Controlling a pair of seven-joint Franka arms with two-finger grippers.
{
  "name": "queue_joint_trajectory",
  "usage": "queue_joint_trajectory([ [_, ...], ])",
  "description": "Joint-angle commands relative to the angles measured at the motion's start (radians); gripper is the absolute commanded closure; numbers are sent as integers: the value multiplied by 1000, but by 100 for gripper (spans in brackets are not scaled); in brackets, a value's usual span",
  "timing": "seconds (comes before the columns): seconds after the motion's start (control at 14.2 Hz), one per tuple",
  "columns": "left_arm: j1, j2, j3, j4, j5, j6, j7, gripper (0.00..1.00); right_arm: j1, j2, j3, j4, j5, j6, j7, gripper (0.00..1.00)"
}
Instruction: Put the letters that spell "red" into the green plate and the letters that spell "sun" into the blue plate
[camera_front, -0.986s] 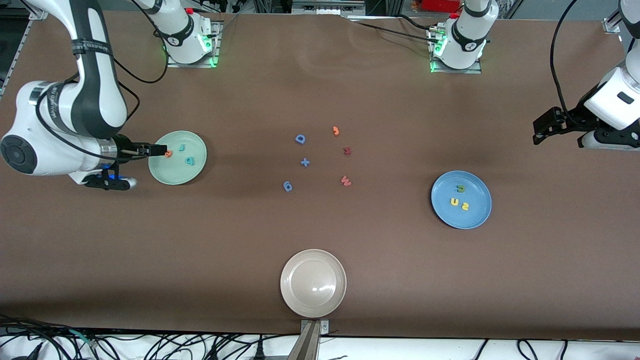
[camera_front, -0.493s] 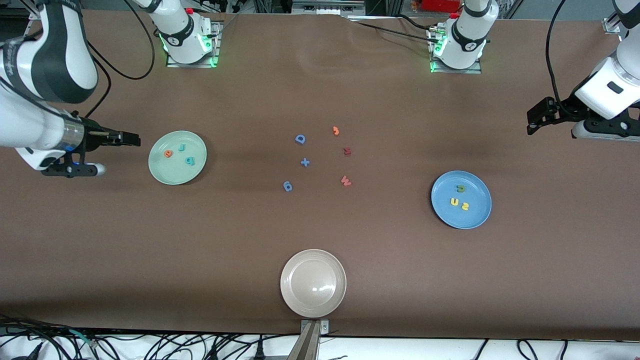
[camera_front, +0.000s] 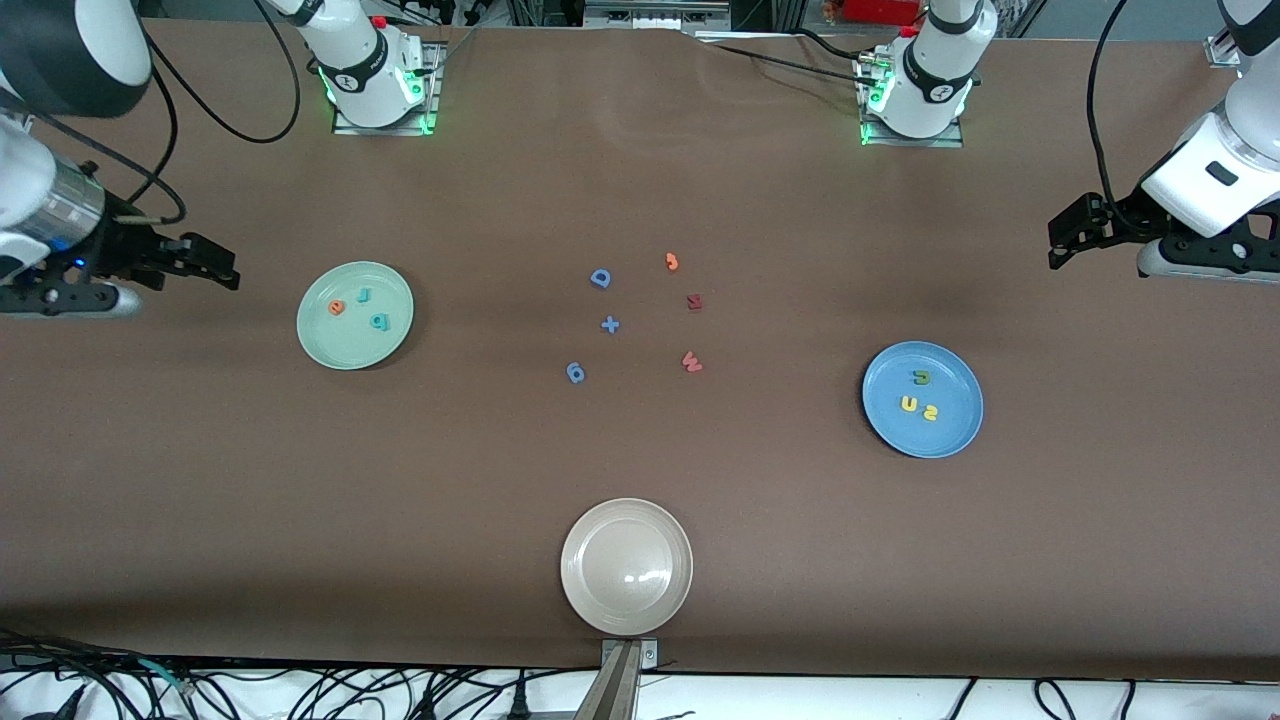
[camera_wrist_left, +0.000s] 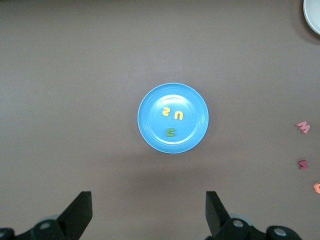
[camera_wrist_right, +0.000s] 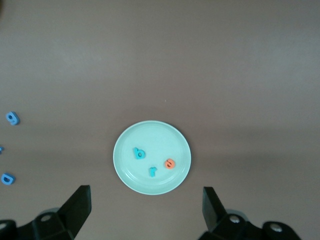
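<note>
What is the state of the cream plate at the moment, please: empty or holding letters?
Empty. The cream plate shows only its bare glossy surface; no letter lies in it.

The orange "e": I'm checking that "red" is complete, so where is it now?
The orange "e" lies in the green plate toward the right arm's end of the table, beside the teal "r" and teal "d".

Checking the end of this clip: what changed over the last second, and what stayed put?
The right hand, open and empty, drew back from over the round mint-green plate toward the right arm's end of the table. The left hand, open, drifted slightly. The orange "e", teal "r" and teal "d" stayed in that plate; nothing else moved.
</note>
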Motion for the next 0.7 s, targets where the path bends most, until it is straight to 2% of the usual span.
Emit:
queue_joint_trajectory([
  [0.0, -7, 2, 8, 12, -21, -2, 28, 0, -18, -43, 24, -28, -16, 15, -7, 1],
  [0.35, -7, 2, 8, 12, -20, -2, 28, 0, -17, -42, 16, 14, -10, -7, 5, 1],
  [0.49, -8, 2, 8, 13, -20, -2, 28, 0, -17, -43, -14, 33, -4, -13, 6, 1],
  [0.63, -7, 2, 8, 13, -20, -2, 30, 0, -17, -52, -16, 46, -2, -11, 6, 1],
])
